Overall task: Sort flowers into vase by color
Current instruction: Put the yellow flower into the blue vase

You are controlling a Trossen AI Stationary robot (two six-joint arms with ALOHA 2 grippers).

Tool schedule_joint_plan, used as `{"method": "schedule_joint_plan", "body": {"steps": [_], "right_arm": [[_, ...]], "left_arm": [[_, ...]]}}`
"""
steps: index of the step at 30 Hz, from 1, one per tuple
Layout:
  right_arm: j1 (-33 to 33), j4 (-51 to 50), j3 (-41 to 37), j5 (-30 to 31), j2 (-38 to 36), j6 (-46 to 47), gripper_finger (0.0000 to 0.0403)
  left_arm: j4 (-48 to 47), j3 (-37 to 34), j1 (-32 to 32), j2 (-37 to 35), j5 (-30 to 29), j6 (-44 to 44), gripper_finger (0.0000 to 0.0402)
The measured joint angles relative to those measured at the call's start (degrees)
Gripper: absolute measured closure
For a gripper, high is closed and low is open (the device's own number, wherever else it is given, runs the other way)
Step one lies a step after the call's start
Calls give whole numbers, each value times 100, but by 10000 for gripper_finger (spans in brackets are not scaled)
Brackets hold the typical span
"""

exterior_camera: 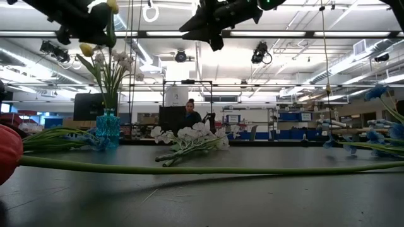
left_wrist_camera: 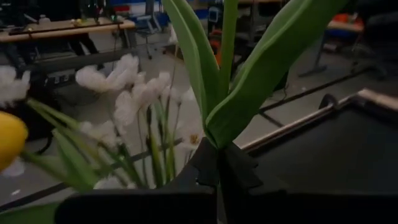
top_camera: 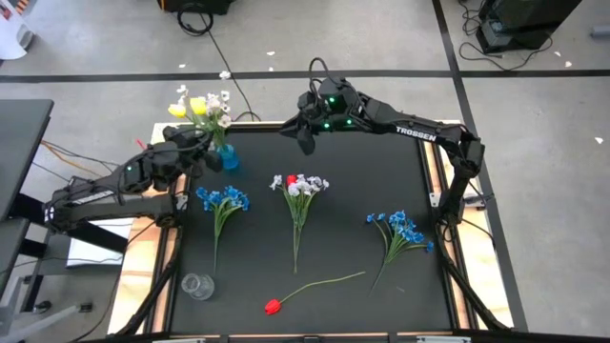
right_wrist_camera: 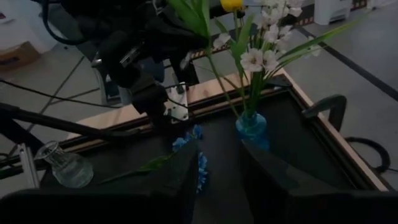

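meanwhile the left gripper (top_camera: 202, 143) was clamped tight on a yellow tulip (top_camera: 197, 105) by its stem and leaves, holding it up over the blue vase (top_camera: 228, 157) at the mat's back left corner. that vase already had white blossoms (top_camera: 221, 116) and another yellow bloom in it. left wrist view showed the green leaves (left_wrist_camera: 249, 81) pinched between the closed fingers (left_wrist_camera: 211, 168), w/ white blossoms just beside.

right gripper (top_camera: 305, 136) hovered up high near the back middle of the table, fingers (right_wrist_camera: 180, 177) part open w/ nothing betw them, pointed toward the vase.

rest of the flowers lay flat on the black mat (top_camera: 362, 191): blue spray (top_camera: 222, 200) front of the vase, white spray w/ a red bit (top_camera: 299, 185) in the middle, 2nd blue spray (top_camera: 398, 230) to the right, red tulip (top_camera: 274, 306) near the front edge. clear glass vase (top_camera: 197, 286) stood at front left.

person (exterior_camera: 190, 112) sat at a desk in the room behind.
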Motion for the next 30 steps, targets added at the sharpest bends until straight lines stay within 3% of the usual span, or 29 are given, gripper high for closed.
{"method": "schedule_joint_plan", "body": {"steps": [10, 20, 30], "right_arm": [[-204, -25, 0, -379, -4, -27, 277], [-344, -59, 0, -503, -7, -138, 277], [-387, -59, 0, -535, -7, -260, 277]], "left_arm": [[496, 131, 0, -13, -248, 728, 396], [-335, 132, 0, -7, -439, -124, 396], [-442, 70, 63, 376, -603, -470, 394]]}}
